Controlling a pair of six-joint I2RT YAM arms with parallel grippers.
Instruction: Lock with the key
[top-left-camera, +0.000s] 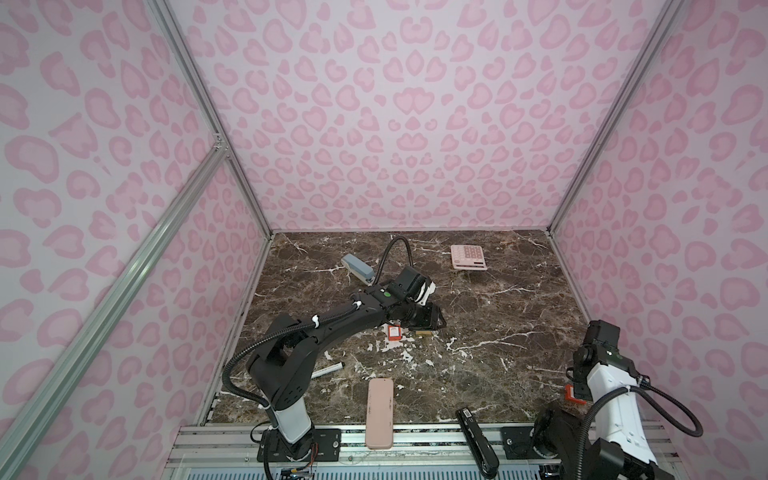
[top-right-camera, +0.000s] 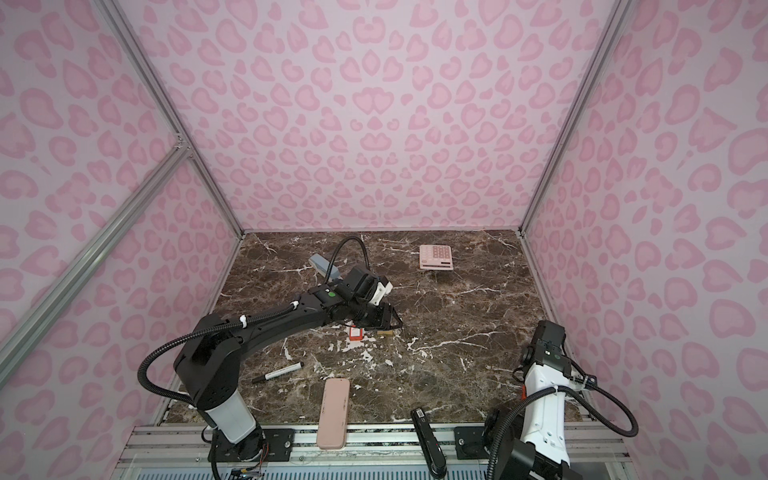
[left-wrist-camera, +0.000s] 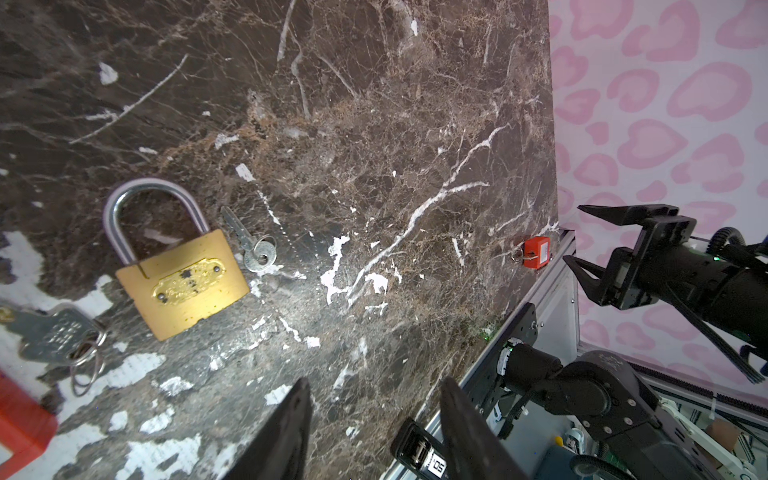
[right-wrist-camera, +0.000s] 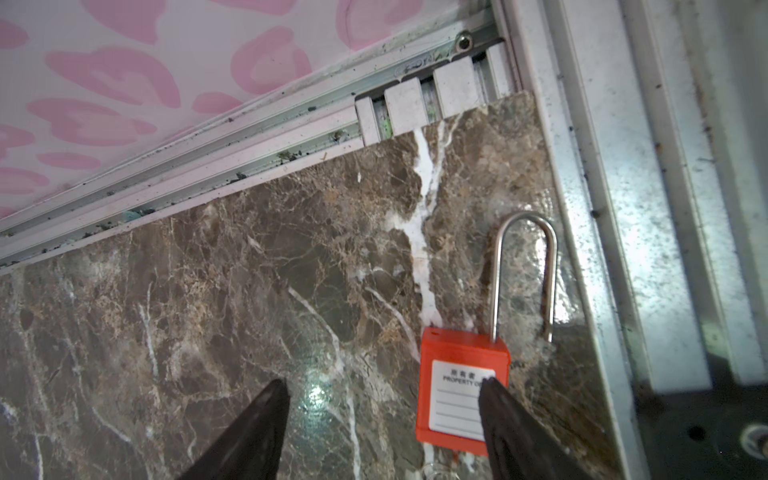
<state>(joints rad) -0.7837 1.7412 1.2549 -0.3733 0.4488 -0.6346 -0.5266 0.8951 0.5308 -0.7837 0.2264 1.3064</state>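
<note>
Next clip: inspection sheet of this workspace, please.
Surface: brown marble tabletop, white chips mid-table.
Job's things: brass padlock, small key lying beside it, not inserted; red padlock by the table's right edge, one shackle leg outside its body; second red padlock mid-table.
Clutter: pink calculator, grey stapler, marker, pink case, black stapler.
Grippers: left pincer open, empty, near the brass padlock; right pincer open over the red padlock.
Cables: black conduit loops along each arm.
Surroundings: pink-patterned walls, aluminium frame.

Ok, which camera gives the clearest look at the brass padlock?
The left wrist view: the brass padlock lies whole, shackle included, a small key beside it. In both top views only a sliver of it shows below the left gripper. The right wrist view misses it.
</note>
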